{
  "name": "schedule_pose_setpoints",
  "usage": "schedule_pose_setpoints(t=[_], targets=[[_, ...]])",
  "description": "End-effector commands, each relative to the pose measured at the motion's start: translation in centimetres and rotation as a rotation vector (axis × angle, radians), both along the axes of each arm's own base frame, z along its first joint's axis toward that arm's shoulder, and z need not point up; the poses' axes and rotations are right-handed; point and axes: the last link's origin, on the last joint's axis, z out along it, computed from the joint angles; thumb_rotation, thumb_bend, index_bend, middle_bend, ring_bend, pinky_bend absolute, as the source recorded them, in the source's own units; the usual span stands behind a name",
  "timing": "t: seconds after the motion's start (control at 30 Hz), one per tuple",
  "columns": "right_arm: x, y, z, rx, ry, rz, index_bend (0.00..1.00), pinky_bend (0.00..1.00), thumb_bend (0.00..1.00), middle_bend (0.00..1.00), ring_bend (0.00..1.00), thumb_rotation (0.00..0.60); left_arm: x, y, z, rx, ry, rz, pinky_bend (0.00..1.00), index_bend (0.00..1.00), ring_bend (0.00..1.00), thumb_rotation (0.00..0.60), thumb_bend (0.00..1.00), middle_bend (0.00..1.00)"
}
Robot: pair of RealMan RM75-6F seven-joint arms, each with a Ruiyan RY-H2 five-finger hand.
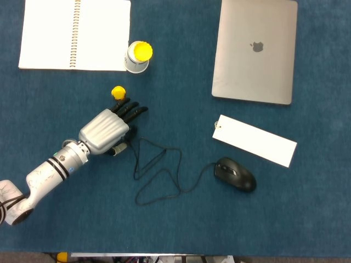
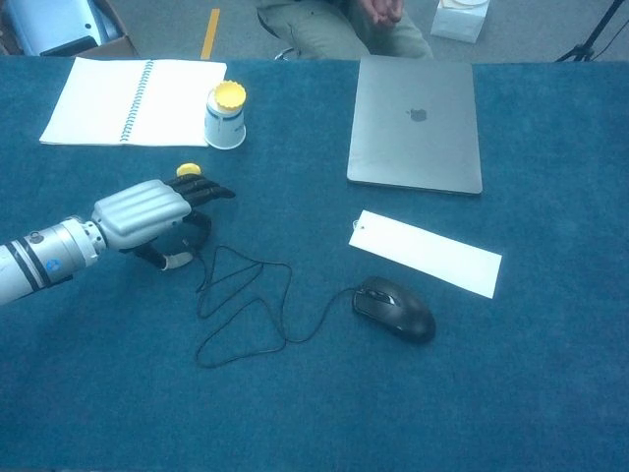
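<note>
My left hand (image 1: 107, 130) (image 2: 147, 211) lies low over the blue table, its dark fingers stretched out and apart, pointing up and to the right. Just beyond the fingertips sits a small yellow ball (image 1: 117, 92) (image 2: 187, 170); I cannot tell whether they touch it. The thumb is tucked under the palm, beside the end of the black mouse cable (image 1: 159, 170) (image 2: 246, 305), which is in the hand's grip. The cable loops away to a black mouse (image 1: 235, 174) (image 2: 393, 309). My right hand appears in neither view.
A white cup with a yellow ball on top (image 1: 137, 56) (image 2: 225, 115) stands beside an open spiral notebook (image 1: 74, 34) (image 2: 133, 101). A shut grey laptop (image 1: 255, 50) (image 2: 415, 123) lies at the back right, a white card (image 1: 254, 140) (image 2: 426, 253) below it. A seated person shows beyond the table.
</note>
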Motion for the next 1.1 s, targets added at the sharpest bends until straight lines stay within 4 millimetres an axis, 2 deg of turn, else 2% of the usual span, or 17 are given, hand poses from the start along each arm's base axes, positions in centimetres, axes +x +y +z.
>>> schedule_pose_setpoints(t=[0.03,0.37,0.63,0.8,1.1], targets=[[0.0,0.0,0.0,-0.002,0.0,-0.001,0.7,0.41,0.37,0.49,0.34,0.6,0.0,0.0,-0.1,-0.001,-0.001,0.004,0.0,0.52,0.0,0.6,0.33,0.06],[0.0,0.1,0.1,-0.007,-0.002,0.0,0.7,0.41,0.37,0.49,0.34,0.6,0.1,0.0,0.3,0.0,-0.022,0.024,0.0,0.57,0.0,0.6,0.33,0.12],[-0.1,0.0,0.1,-0.009,-0.009,0.005,0.7,0.41,0.37,0.49,0.34,0.6,0.6,-0.1,2.0,0.02,-0.068,0.061,0.0,0.57,0.0,0.6,0.33,0.13],[-0.2,0.0,0.2,-0.015,-0.017,0.009,0.7,0.41,0.37,0.49,0.33,0.6,1.1,-0.1,4.0,0.046,-0.105,0.09,0.0,0.57,0.0,0.6,0.33,0.14],[-0.7,-0.2,0.0,-0.008,-0.039,0.016,0.7,0.41,0.37,0.49,0.34,0.6,3.0,-0.2,9.6,0.159,-0.175,0.123,0.0,0.58,0.0,0.6,0.33,0.14]])
